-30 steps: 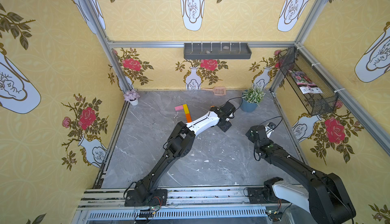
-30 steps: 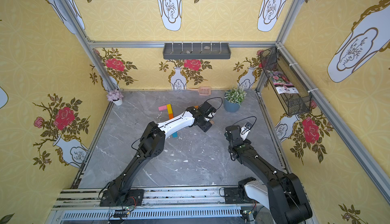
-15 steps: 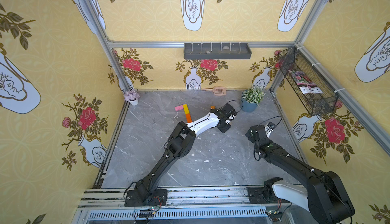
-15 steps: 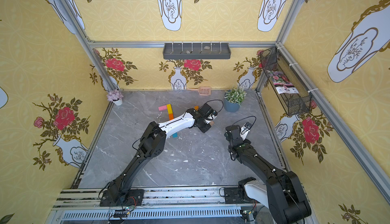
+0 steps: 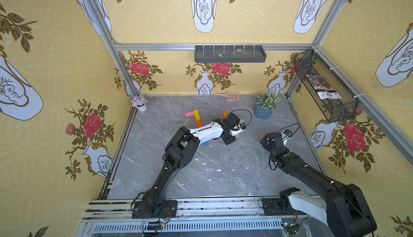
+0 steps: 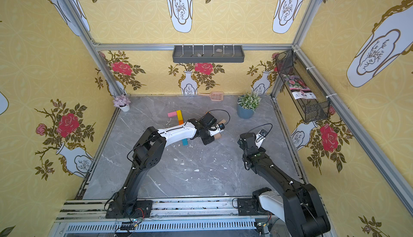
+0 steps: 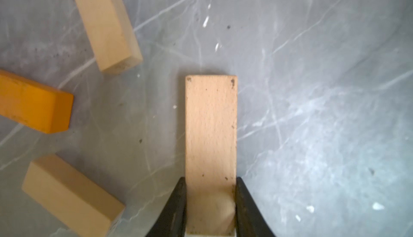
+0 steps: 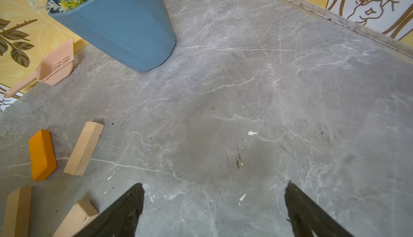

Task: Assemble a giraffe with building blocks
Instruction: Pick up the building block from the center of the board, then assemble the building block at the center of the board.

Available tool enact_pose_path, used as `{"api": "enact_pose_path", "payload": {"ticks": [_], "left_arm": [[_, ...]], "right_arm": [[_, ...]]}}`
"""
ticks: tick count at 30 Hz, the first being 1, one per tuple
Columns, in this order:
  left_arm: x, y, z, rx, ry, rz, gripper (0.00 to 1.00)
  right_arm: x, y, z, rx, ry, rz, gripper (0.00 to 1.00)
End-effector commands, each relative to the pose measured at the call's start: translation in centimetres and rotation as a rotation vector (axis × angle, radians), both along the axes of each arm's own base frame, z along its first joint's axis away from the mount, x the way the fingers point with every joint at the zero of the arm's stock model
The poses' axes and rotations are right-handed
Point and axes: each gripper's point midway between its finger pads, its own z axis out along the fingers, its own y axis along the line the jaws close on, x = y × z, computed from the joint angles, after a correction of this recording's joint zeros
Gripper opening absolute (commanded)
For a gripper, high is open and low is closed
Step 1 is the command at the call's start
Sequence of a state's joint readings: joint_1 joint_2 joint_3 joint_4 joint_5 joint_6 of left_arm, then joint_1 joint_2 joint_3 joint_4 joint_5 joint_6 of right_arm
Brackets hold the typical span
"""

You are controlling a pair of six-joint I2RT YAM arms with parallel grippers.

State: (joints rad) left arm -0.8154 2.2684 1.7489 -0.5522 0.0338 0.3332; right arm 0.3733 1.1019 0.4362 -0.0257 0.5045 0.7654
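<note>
On the grey floor lies part of the giraffe: a pink block (image 5: 189, 114), a yellow block (image 5: 196, 114), an orange one (image 5: 199, 123) and a blue one (image 5: 205, 143) partly under my left arm. In the left wrist view my left gripper (image 7: 210, 180) is shut on one end of a tan block (image 7: 211, 124) lying flat. Beside it lie two more tan blocks (image 7: 105, 23) (image 7: 69, 198) and a loose orange block (image 7: 33, 104). My right gripper (image 8: 214, 184) hangs open over bare floor, right of the blocks, with nothing between its fingers.
A blue pot with a plant (image 5: 263, 110) stands at the back right, close to the loose blocks. A peach scoop (image 5: 232, 95) lies against the back wall. A small white flowerpot (image 5: 139, 104) sits in the back left corner. A wire basket (image 5: 324, 86) hangs on the right wall.
My left gripper has shut on the tan block; it stood wider a second ago. The right arm has not moved.
</note>
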Motion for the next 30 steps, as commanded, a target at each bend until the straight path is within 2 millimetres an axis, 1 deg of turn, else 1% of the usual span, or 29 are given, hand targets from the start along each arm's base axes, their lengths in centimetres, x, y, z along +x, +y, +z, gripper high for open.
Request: {"api": "enact_pose_path", "payload": {"ticks": [1, 4, 7, 9, 11, 15, 20, 22, 25, 30], "left_arm": [[-2.8, 1.5, -0.1, -0.022, 0.159, -0.06, 0.08], [-3.1, 3.0, 0.8, -0.037, 0.181, -0.041, 0.09], [-3.2, 4.4, 2.2, -0.037, 0.249, -0.009, 0.1], [-3.1, 5.1, 3.1, -0.031, 0.275, -0.01, 0.11], [-2.8, 5.5, 3.3, -0.024, 0.266, -0.01, 0.11], [-2.5, 6.2, 2.9, -0.006, 0.227, 0.0, 0.11], [-2.4, 8.4, 1.4, 0.061, 0.179, 0.033, 0.11], [-1.7, 9.3, 1.0, 0.09, 0.139, 0.051, 0.11], [-0.3, 10.1, 0.7, 0.119, 0.069, 0.082, 0.11], [1.7, 9.9, 0.8, 0.108, -0.011, 0.131, 0.11]], "right_arm": [[0.2, 0.1, 0.2, 0.007, -0.015, -0.001, 0.98], [0.3, 0.2, 0.1, 0.011, -0.012, 0.004, 0.97], [0.5, 0.3, -0.1, 0.012, -0.006, 0.008, 0.98], [0.6, 0.4, -0.3, 0.013, 0.002, 0.011, 0.97], [0.6, 0.4, -0.3, 0.011, 0.006, 0.009, 0.98], [0.6, 0.4, -0.5, 0.008, 0.01, 0.008, 0.98], [0.7, 0.3, -0.6, 0.008, 0.013, 0.007, 0.98], [0.8, 0.5, -0.7, 0.011, 0.016, 0.011, 0.98], [0.8, 0.5, -0.9, 0.012, 0.025, 0.014, 0.98], [1.0, 0.6, -0.9, 0.012, 0.028, 0.015, 0.98]]}}
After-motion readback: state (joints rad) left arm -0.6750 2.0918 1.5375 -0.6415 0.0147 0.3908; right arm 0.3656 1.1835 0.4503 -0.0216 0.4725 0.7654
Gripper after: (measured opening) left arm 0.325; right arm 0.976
